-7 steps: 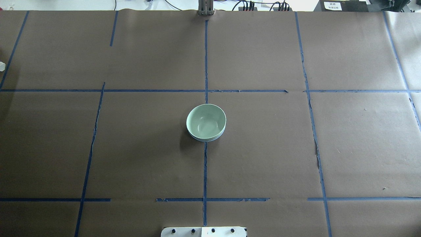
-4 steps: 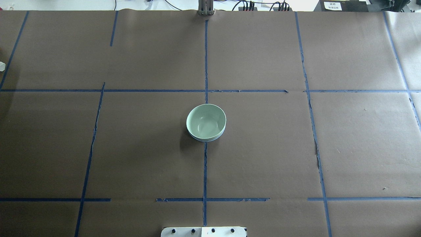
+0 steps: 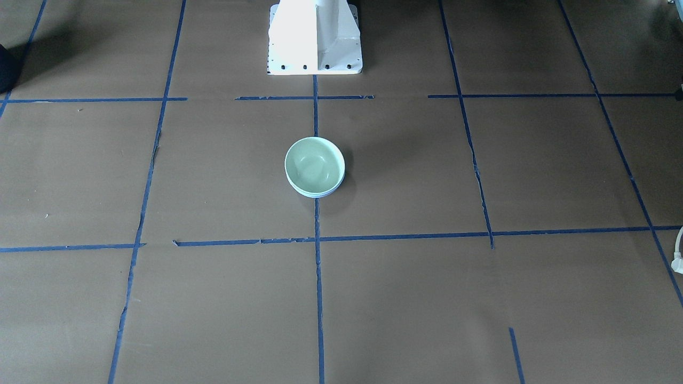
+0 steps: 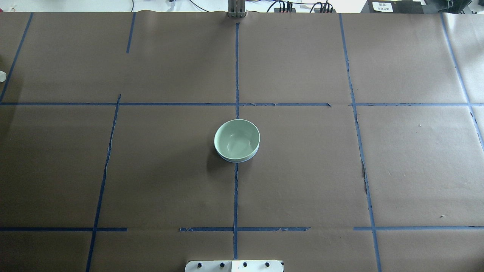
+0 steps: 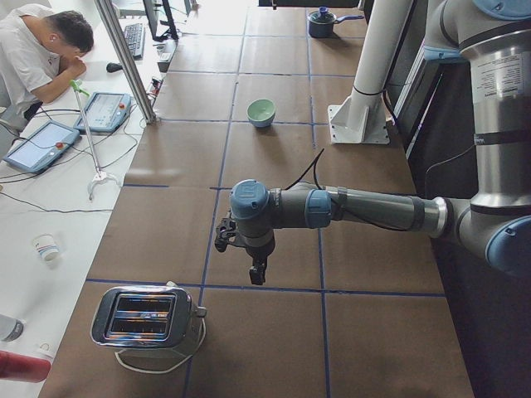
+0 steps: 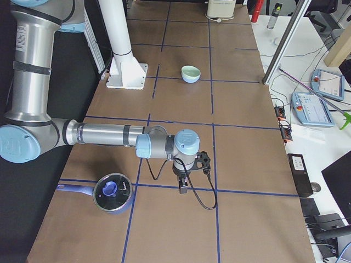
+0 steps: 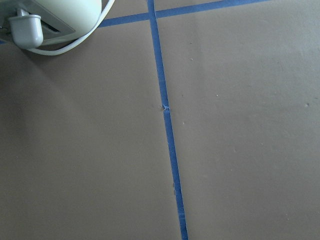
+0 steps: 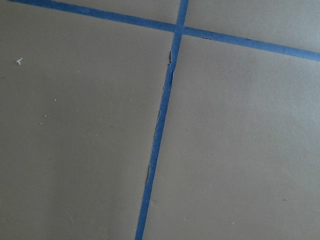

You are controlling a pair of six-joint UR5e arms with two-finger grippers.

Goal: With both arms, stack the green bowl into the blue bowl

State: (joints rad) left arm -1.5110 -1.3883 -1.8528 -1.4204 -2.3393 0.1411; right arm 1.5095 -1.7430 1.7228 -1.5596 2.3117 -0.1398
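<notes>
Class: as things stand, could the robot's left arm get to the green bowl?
Probably yes: the left gripper hangs by the toaster, and only bare table lies between it and the green bowl, though the stretch looks long.

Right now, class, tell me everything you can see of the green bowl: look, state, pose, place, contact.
The green bowl is small, round, pale mint and glossy, plain and empty. It stands upright, mouth up, nested inside the blue bowl, of which only a thin pale edge shows beneath it. The pair rests on the brown paper table, on the central blue tape line. Nothing else touches it.
</notes>
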